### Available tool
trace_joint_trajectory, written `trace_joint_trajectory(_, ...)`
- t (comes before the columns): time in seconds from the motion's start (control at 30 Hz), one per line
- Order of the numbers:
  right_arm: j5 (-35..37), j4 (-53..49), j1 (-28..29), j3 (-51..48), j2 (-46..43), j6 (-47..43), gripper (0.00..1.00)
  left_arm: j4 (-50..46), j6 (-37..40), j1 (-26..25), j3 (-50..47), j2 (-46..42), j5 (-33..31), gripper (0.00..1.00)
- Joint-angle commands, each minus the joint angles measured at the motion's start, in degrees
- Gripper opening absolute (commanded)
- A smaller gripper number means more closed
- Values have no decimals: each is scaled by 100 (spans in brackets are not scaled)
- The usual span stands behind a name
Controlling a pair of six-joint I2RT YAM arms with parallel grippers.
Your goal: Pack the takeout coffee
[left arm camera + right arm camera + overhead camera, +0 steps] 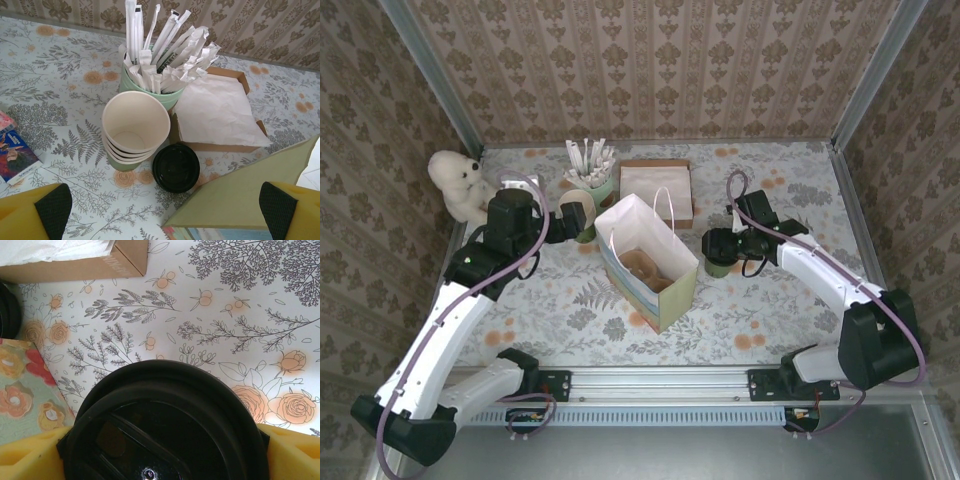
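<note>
From above, the small dark green paper cup with a black round plastic lid (pixel 718 267) stands upright on the floral-print table (pixel 800 200), long axis vertical and lid up. It is right of the middle, just beside the right side of the open white paper bag (pixel 645 262) and nearer than the brown cardboard box of white napkins (pixel 657 187). The right arm reaches from the near right corner toward the far left. Its wrist is level, and the right gripper (pixel 720 250) sits over the cup, pointing mostly down. The left arm rises from the near left corner. The left gripper (pixel 578 222) points right, at the stack of cream paper cups (pixel 580 203). A white plush bear (pixel 458 185) sits by the left edge.

In the left wrist view, the left gripper (pixel 165 212) has its fingers (pixel 52 207) spread wide with nothing between them. Ahead stand the cup stack (pixel 135 127), the pale green holder of white sticks (pixel 152 75) and another black round lid (pixel 176 167), which touches the napkin box (pixel 215 112).

The right wrist view looks straight down on the cup's lid (pixel 165 425). The right gripper (pixel 165 457) has its yellow fingers (pixel 30 457) on either side, close against the rim. I cannot tell whether they press it.
</note>
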Motion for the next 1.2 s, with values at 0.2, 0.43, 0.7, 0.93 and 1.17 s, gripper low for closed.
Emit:
trace_joint_trajectory(0.2,246,-453,67,181,-349,-115,100,107,74,40,-42,-100,-18,100)
trace_joint_trajectory(0.43,795,-1292,249,814,-67,52,100,132,2,35,-109,-91,-40,100)
trace_joint_trajectory(0.7,1028,-2039,438,1541,615,114,100,93,-5,194,-119,-51,-48,100)
trace_joint_trajectory(0.93,1235,-2312,539,1791,845,81,100,14,-7,221,-181,-111,-83,100)
trace_joint_trajectory(1.17,967,-2243,534,1800,939,121,100,-3,-20,245,-236,-166,-87,100)
